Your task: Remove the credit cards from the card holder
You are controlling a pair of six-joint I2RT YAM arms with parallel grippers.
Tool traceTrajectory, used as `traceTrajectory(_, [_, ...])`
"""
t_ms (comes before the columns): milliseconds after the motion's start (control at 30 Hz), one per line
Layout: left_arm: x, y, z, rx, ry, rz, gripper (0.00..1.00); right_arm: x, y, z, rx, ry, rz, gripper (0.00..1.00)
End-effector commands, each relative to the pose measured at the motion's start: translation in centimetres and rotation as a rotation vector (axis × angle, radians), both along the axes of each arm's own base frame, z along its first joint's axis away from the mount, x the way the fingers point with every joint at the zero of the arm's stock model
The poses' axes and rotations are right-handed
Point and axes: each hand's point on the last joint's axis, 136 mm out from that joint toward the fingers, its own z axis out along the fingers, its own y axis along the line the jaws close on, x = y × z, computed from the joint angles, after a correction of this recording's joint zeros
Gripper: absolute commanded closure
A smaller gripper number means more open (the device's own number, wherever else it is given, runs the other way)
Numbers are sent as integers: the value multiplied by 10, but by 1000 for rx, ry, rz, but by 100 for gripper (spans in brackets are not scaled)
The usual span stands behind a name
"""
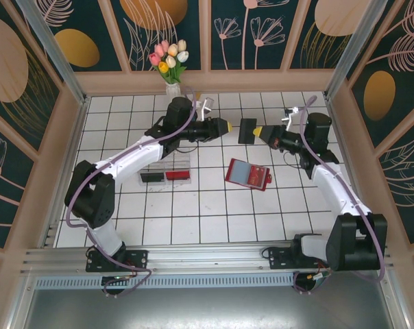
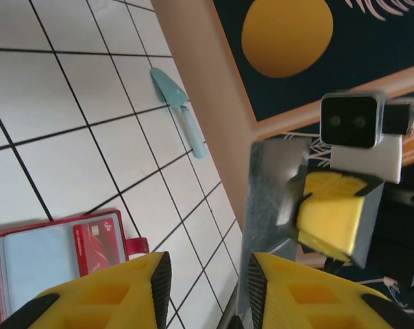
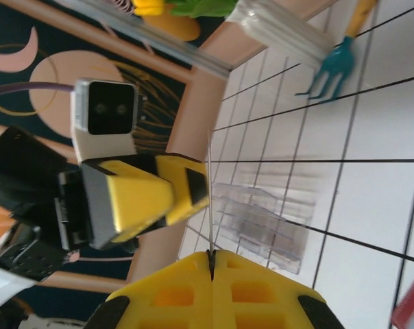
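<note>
The red card holder (image 1: 248,174) lies open on the white tiles, grey-blue panels up; in the left wrist view the card holder (image 2: 49,264) still has a red credit card (image 2: 97,240) in a pocket. Above the table, my right gripper (image 1: 257,131) is shut on a dark credit card (image 1: 247,130), which shows edge-on as a thin line (image 3: 210,199) rising from the closed right gripper (image 3: 212,255). My left gripper (image 1: 229,127) faces it, just left of that card. The left gripper (image 2: 208,277) is open, and the grey card (image 2: 272,199) stands beside its right pad.
A clear compartment tray (image 1: 167,171) with black and red pieces lies left of the holder. A vase of tulips (image 1: 171,68) stands at the back wall. A teal trowel (image 2: 179,110) and a teal fork (image 3: 334,65) lie near the back, with wooden walls all around.
</note>
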Motion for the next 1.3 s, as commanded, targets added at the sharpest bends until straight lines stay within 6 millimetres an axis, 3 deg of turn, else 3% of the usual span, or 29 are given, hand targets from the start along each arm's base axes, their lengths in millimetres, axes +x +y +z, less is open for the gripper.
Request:
traceTrajectory(0, [-12,-6,26,-95,-47,-71,64,-5,18,23,40,-68,116,100])
traceTrajectory(233, [-20,-9,29,-136,-39,-119,68,-5,31,25,48,-77,159,100])
traceTrajectory(300, [-22,-10,27,-133,-35,-129,76,-5,33,24,49,-77,165,100])
traceTrajectory(467, [-24,-11,21,-133,-22,-148,81,-3,33,24,51,-76,166,100])
traceTrajectory(700, [-28,-11,28,-164,-21,-163,100,1,33,17,46,-64,157,98])
traceTrajectory(800, [-28,-9,29,-165,-13,-149,100,5,32,11,29,-48,136,50])
traceTrajectory(867, [-27,-6,28,-160,-8,-130,100,7,30,6,13,-39,114,32])
traceTrajectory(967, [-25,9,28,-136,7,-58,100,14,24,-3,-37,-25,55,21])
traceTrajectory(1067, [-17,35,19,-80,35,75,100,24,17,-14,-101,-5,-24,10])
traceTrajectory(1267, [-14,121,-19,137,151,488,100,35,14,-23,-207,-12,-104,1])
